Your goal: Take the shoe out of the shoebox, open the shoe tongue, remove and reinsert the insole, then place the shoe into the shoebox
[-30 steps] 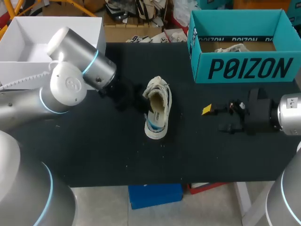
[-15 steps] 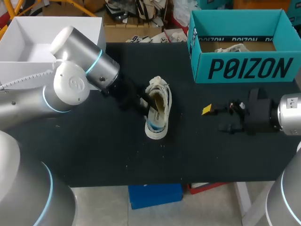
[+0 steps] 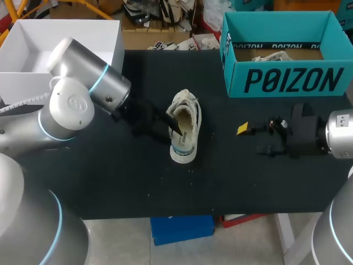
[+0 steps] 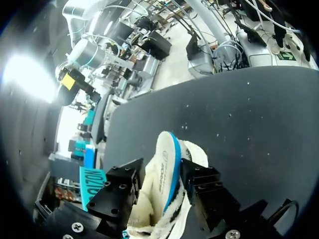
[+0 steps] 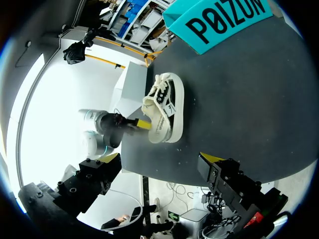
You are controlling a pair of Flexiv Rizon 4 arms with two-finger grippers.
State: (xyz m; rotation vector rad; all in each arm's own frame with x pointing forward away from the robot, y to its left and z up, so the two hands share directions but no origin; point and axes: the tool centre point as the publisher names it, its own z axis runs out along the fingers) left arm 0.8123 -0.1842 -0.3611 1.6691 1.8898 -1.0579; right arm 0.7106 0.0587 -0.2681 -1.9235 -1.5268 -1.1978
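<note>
A cream low-top shoe (image 3: 185, 131) with a blue-striped sole lies on the black table (image 3: 110, 182), near the centre. My left gripper (image 3: 169, 122) is at its heel opening. In the left wrist view the shoe's insole stands between the black fingers (image 4: 122, 186), which are spread apart, so the left gripper (image 4: 162, 172) is open. From the right wrist view one yellow fingertip (image 5: 141, 124) shows beside the shoe (image 5: 163, 114). My right gripper (image 3: 255, 139) hovers open and empty to the right of the shoe, in front of the teal shoebox (image 3: 287, 80).
Another cream shoe lies in the teal shoebox at the back right. A white open box (image 3: 33, 55) stands at the back left, behind my left arm (image 3: 83, 99). The table's front edge (image 3: 182, 214) runs below the shoe.
My left gripper moved slightly left at the shoe's heel opening and its fingers spread apart. The shoe shifted only slightly. The right arm stayed still.
</note>
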